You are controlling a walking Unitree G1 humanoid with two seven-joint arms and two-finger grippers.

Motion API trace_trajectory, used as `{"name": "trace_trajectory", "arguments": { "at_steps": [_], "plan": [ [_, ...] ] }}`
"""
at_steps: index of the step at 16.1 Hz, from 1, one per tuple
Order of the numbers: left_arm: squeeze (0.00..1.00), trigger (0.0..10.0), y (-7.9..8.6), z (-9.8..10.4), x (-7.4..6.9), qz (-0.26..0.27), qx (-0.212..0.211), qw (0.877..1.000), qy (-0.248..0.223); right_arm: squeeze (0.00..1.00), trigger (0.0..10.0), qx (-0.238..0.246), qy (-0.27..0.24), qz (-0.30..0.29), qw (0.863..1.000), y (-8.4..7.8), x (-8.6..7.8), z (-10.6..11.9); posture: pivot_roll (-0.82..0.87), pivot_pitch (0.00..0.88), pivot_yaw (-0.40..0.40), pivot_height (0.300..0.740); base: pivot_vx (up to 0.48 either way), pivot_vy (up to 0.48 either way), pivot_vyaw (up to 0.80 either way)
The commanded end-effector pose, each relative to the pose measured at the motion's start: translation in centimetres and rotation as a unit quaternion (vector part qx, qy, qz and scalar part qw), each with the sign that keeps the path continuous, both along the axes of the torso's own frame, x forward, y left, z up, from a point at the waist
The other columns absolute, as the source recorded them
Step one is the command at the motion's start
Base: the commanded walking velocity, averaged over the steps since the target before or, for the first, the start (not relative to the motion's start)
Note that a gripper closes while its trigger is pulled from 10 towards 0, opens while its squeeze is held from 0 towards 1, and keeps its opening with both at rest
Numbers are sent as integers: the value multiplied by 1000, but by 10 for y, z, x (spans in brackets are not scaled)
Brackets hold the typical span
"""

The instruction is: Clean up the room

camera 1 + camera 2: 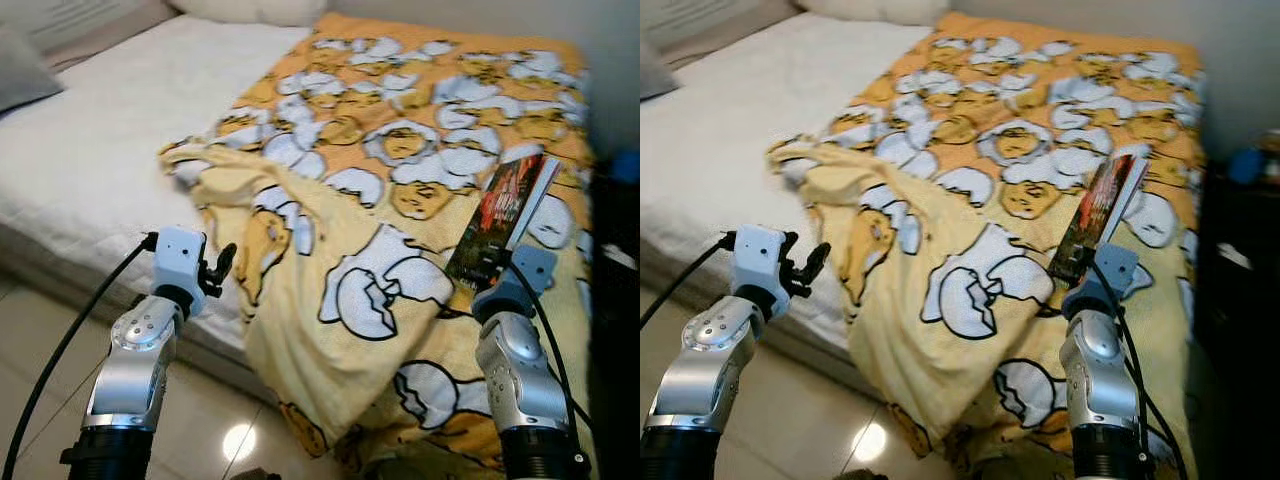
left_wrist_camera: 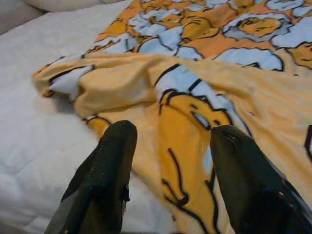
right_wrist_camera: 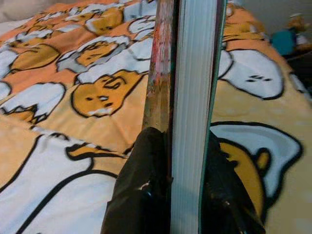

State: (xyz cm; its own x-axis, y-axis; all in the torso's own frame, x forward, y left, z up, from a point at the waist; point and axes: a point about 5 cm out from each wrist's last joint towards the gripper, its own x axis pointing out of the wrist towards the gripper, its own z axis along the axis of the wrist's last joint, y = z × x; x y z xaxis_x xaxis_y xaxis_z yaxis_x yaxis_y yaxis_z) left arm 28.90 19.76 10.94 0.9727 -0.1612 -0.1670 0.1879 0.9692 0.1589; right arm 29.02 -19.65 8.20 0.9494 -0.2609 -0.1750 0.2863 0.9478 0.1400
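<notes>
Book (image 1: 505,215) clamped upright in right pincer (image 3: 170,161), lifted above blanket (image 1: 400,180) near the bed's (image 1: 100,150) right edge; not put away yet. Left pincer (image 2: 168,165) spread, empty, by blanket's rumpled front corner. Blanket unstraightened.

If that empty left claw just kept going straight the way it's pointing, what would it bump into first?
Most likely the yellow blanket. The left end effector is open and points at the blanket's folded-over edge on the bed; nothing else lies between, though depth is hard to judge.
</notes>
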Motion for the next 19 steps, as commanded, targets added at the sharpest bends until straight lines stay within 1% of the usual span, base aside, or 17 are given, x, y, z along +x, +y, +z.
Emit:
{"name": "trace_trajectory", "arguments": {
  "at_steps": [1,5,8,12,13,16,19],
  "plan": [
    [0,10000,0,6,2,0,4,1000,-10,0,10000,-7,-9,2,1000,1,5,7,-6,0,69,740,0,0,-800],
    [0,10000,-3,6,4,2,-6,1000,-6,0,10000,-22,-15,27,999,8,8,11,-7,0,66,740,0,0,-800],
    [0,10000,-4,6,6,4,-9,1000,-7,0,10000,-22,-28,45,998,13,11,16,-11,0,64,740,0,0,-800],
    [0,10000,-3,8,8,9,-11,1000,-12,0,10000,-16,-27,44,999,13,12,17,-12,0,65,740,0,350,-800],
    [0,10000,-3,8,8,9,-11,1000,-12,0,10000,-9,-29,33,999,11,13,17,-12,0,67,740,0,356,-800],
    [0,10000,-2,9,9,10,-10,1000,-15,0,10000,-14,-30,50,998,15,13,18,-12,0,67,740,0,361,-800],
    [0,10000,-2,10,10,11,-9,1000,-15,0,10000,-15,-32,48,998,15,14,18,-11,0,69,740,0,366,-800]
  ]
}}
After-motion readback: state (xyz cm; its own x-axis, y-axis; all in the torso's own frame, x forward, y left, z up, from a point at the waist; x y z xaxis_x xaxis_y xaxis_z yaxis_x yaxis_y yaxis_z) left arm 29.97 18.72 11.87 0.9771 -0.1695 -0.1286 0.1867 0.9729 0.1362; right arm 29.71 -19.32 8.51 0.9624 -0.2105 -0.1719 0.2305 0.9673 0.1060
